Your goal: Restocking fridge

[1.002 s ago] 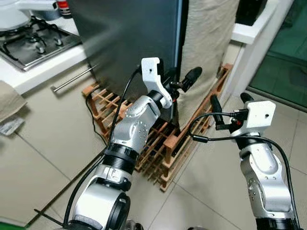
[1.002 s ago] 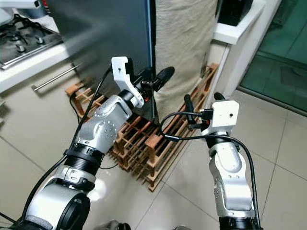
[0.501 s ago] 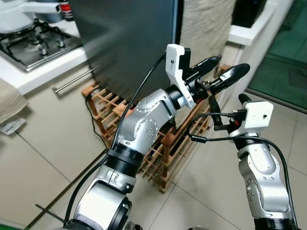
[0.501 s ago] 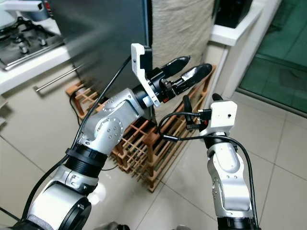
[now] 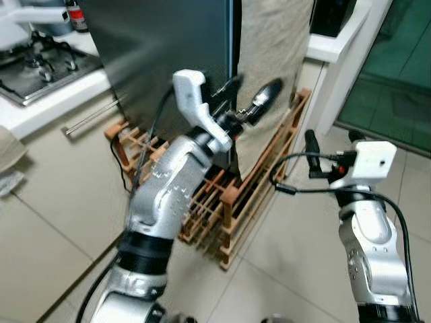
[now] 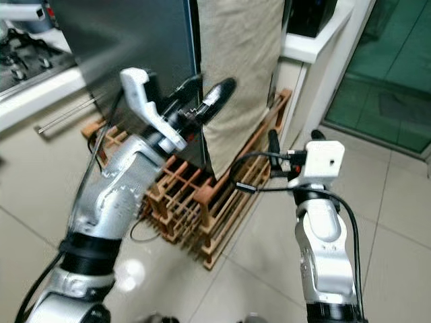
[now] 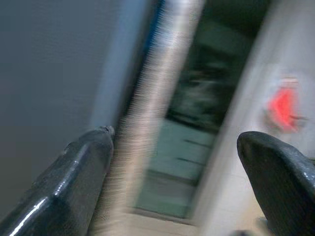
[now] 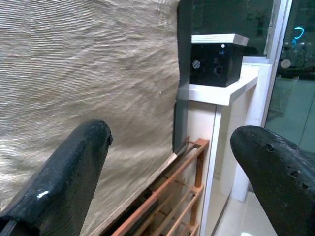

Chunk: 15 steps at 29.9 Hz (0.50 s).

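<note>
The fridge's dark grey door (image 5: pixel 168 47) stands shut ahead, its right edge meeting a side panel hung with beige cloth (image 5: pixel 273 40). My left gripper (image 5: pixel 254 86) is raised at that door edge, open and holding nothing. In the blurred left wrist view its fingertips (image 7: pixel 93 147) straddle the pale strip (image 7: pixel 157 98) along the door's edge. My right gripper (image 5: pixel 330 134) hovers lower to the right, open and empty, facing the beige cloth (image 8: pixel 83 64).
A wooden lattice rack (image 5: pixel 202 202) lies on the tiled floor at the fridge's foot. A stove (image 5: pixel 40 60) and a drawer handle (image 5: pixel 91 118) are at the left. A white ledge with a black appliance (image 8: pixel 216 64) and a glass door (image 5: pixel 404 67) are at the right.
My left arm has swung back left from in front of the right gripper to the fridge door's edge. The camera has shifted a little. The right arm has hardly moved.
</note>
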Motion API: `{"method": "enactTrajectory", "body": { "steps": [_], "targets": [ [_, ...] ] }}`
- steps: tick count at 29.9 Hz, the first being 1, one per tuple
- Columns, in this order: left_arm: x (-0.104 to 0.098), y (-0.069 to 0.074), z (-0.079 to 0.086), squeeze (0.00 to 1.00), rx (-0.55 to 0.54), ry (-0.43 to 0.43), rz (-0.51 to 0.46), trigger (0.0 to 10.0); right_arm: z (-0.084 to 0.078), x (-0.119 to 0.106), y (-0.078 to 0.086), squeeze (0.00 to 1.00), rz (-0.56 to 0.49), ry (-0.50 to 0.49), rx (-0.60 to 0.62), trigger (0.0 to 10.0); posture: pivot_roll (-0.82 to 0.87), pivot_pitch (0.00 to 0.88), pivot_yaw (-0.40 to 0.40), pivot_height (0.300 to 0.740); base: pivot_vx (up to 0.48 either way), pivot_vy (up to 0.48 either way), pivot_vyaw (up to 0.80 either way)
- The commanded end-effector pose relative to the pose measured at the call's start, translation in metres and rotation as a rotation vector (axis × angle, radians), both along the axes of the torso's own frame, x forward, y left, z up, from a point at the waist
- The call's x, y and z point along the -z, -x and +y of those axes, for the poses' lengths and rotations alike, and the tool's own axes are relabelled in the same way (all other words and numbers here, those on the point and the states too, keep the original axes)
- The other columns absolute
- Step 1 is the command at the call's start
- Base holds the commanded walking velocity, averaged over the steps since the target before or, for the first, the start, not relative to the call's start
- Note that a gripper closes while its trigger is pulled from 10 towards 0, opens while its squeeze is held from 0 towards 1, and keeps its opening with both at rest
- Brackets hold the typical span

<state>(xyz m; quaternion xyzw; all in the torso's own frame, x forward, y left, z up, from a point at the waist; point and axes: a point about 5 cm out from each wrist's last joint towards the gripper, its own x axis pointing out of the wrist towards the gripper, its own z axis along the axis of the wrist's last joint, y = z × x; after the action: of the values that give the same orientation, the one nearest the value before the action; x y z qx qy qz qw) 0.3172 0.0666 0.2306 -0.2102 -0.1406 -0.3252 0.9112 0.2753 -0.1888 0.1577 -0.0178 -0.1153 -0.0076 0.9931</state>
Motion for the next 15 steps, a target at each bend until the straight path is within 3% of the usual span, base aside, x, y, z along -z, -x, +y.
{"method": "enactTrajectory", "body": {
  "steps": [1,2,3,4,7,13,15],
  "targets": [
    [0.002,-0.001,0.008,0.00,-0.067,-0.021,0.012,10.0,-0.002,-0.001,-0.002,0.00,-0.013,0.003,0.020,10.0,-0.11,0.019,0.053,0.740,0.000,0.000,0.00],
    [0.019,-0.006,0.027,0.00,-0.214,-0.111,0.055,10.0,-0.001,0.000,-0.003,0.00,-0.011,0.003,0.023,10.0,-0.10,0.015,0.050,0.740,0.000,0.000,0.00],
    [0.019,-0.006,0.027,0.00,-0.214,-0.111,0.055,10.0,-0.001,0.000,-0.003,0.00,-0.011,0.003,0.023,10.0,-0.10,0.015,0.050,0.740,0.000,0.000,0.00],
    [0.046,-0.009,0.045,0.00,-0.336,-0.214,0.134,10.0,-0.001,0.000,-0.005,0.00,-0.011,0.003,0.025,10.0,-0.10,0.013,0.052,0.740,0.000,0.000,0.00],
    [0.078,-0.006,0.059,0.00,-0.397,-0.292,0.238,10.0,0.001,0.001,-0.005,0.00,-0.011,0.001,0.026,10.0,-0.11,0.011,0.063,0.740,0.000,0.000,0.00],
    [0.083,-0.005,0.054,0.00,-0.390,-0.321,0.261,10.0,0.000,0.003,-0.005,0.00,-0.007,-0.002,0.041,10.0,-0.11,0.004,0.071,0.740,0.000,0.000,0.00],
    [0.077,-0.010,0.052,0.00,-0.402,-0.320,0.243,10.0,0.001,0.005,-0.008,0.00,0.003,0.002,0.041,10.0,-0.11,0.010,0.079,0.740,0.000,0.000,-0.80]
  ]
}}
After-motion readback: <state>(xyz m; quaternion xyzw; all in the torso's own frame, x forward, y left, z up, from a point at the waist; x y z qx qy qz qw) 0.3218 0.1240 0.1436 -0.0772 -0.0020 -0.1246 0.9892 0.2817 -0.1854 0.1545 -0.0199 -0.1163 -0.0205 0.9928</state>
